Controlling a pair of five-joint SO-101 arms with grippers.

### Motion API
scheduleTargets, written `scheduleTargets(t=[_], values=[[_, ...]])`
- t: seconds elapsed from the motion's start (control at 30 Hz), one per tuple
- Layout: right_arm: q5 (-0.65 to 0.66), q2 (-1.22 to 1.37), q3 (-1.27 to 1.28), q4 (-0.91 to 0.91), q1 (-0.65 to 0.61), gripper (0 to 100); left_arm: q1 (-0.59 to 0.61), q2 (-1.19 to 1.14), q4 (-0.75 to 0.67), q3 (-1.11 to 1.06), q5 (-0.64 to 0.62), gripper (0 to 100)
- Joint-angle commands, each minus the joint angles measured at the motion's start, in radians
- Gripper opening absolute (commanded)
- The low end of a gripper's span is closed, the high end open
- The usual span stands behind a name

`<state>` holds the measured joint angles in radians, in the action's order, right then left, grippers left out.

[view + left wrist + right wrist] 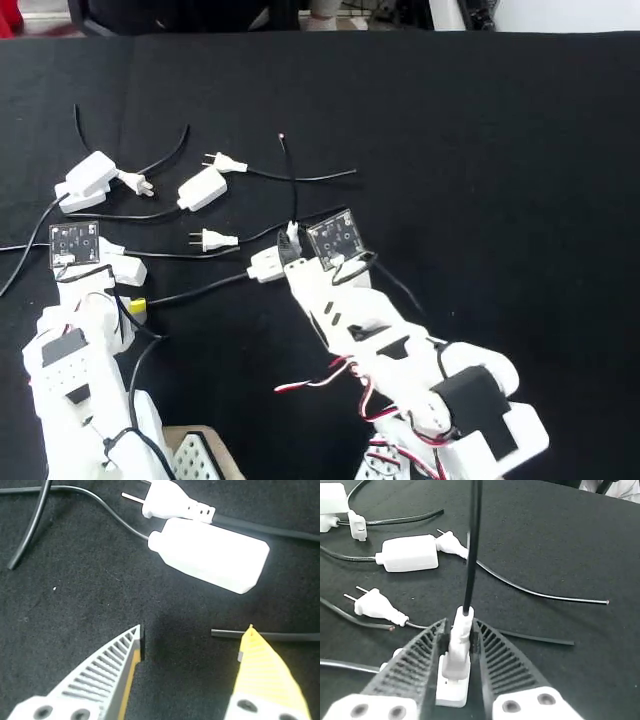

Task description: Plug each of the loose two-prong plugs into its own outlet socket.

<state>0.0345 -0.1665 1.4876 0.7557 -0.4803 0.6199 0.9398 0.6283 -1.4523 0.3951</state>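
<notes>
My right gripper (458, 626) is shut on a white two-prong plug (457, 650) that stands upright, its black cord rising from the top. Its lower end meets a white outlet socket (452, 692); the prongs are hidden. In the high view this gripper (290, 247) and socket (263, 266) sit mid-table. A loose plug (214, 240) lies to their left. Another plug (226, 163) rests beside a second socket (202, 188). My left gripper (192, 635) hangs open above the cloth, short of a third socket (210, 556) and a plug (172, 506) lying next to it.
Black cords (320, 178) wind across the black table cloth (480, 150). A cut cord end (215, 633) lies near my left gripper's yellow finger (260, 665). A pale perforated box (195, 455) stands at the front edge between the arms. The right half of the table holds no objects.
</notes>
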Motion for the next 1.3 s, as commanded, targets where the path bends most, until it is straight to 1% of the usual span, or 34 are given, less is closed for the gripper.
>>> scheduleTargets(t=[0.0, 0.1, 0.37, 0.5, 0.53, 0.7, 1.27], values=[[0.034, -0.018, 0.016, -0.008, -0.025, 1.6, -0.008, 0.015, 0.011, 0.021, 0.011, 31], [0.040, -0.019, 0.024, -0.005, -0.041, 1.6, -0.008, 0.015, 0.011, 0.021, 0.011, 31], [0.037, -0.019, 0.022, -0.005, -0.040, 1.8, -0.008, 0.015, 0.011, 0.021, 0.011, 31], [0.034, -0.019, 0.022, -0.005, -0.037, 9.5, -0.010, 0.015, 0.011, 0.021, 0.011, 31], [0.034, -0.019, 0.022, -0.005, -0.037, 10.1, -0.010, 0.015, 0.011, 0.021, 0.011, 31], [0.034, -0.019, 0.024, -0.005, -0.037, 6.7, -0.010, 0.015, 0.009, 0.021, 0.011, 31], [0.034, -0.030, 0.024, -0.005, -0.037, 6.9, -0.010, 0.015, 0.009, 0.021, 0.012, 31]])
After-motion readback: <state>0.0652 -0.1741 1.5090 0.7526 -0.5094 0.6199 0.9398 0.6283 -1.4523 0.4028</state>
